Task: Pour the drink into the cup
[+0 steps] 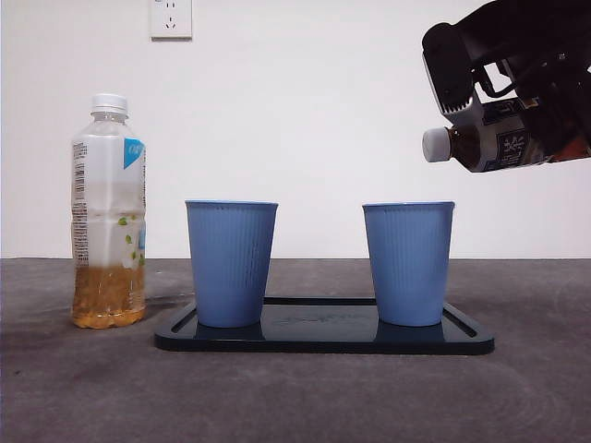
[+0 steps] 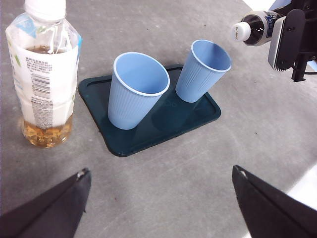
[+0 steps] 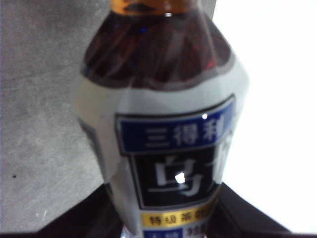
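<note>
1. Our right claw point(image 1: 517, 129) is squeezing the dark tea bottle with the white cap point(image 1: 489, 138), lying sideways, high above the right blue ribbed paper cup point(image 1: 408, 263).
2. Our left claw point(image 2: 158, 198) is hanging wide open, holding nothing.
3. Both cups are standing on the dark flat tray point(image 1: 323, 337).

Half-empty tea bottle point(image 1: 109, 214) left of dark tray point(image 1: 323, 340); wall socket point(image 1: 171, 17).
</note>
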You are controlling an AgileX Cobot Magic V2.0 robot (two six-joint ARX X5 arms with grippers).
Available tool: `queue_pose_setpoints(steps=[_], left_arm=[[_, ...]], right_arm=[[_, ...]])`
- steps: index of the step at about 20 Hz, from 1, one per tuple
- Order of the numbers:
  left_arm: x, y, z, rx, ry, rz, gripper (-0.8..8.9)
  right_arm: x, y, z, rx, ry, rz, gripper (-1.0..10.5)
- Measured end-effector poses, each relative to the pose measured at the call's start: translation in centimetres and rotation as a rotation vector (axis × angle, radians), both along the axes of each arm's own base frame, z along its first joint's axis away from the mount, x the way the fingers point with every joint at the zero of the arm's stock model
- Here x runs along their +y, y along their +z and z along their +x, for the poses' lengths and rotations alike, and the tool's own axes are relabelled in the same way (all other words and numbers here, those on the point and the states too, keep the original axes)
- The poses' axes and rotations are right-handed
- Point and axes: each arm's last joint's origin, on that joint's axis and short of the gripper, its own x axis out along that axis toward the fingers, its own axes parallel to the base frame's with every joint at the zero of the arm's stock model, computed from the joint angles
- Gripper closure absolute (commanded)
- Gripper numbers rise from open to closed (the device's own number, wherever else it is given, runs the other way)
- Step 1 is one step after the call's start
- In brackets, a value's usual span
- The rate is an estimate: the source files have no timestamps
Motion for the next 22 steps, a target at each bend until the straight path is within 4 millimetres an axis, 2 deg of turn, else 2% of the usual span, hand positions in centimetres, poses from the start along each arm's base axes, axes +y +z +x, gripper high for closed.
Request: queue_pose_setpoints(steps=[3, 5, 9, 12, 17, 20, 22], left_arm=[[0.0, 0.0, 0.0, 0.0, 0.0, 0.0, 3.53], [0.0, 0.0, 0.0, 0.0, 0.0, 0.0, 3.53], [0.0, 0.0, 0.0, 0.0, 0.0, 0.0, 3.53], [0.0, 0.0, 0.0, 0.0, 0.0, 0.0, 3.53], [0.0, 0.0, 0.0, -0.001, -0.001, 0.0, 3.53], [0.0, 0.0, 0.0, -0.001, -0.001, 0.0, 3.53], [0.0, 0.0, 0.0, -0.002, -0.001, 0.0, 3.53]], right_arm=[[0.0, 0.0, 0.0, -0.017, -0.021, 0.043, 8.7], [0.0, 0.4, 0.0, -0.023, -0.034, 0.136, 8.7], [-0.6, 3.2, -0.5, -0.101, -0.064, 0.513, 8.7], [-2.2, 4.9, -1.1, -0.123, -0.12, 0.829, 8.7], [-5.0, 5.2, -0.7, -0.078, -0.211, 1.251, 8.7], [-6.1, 5.4, -0.5, -0.109, -0.187, 1.408, 8.7], [-6.5, 4.6, -0.1, -0.126, -0.181, 1.479, 8.7]])
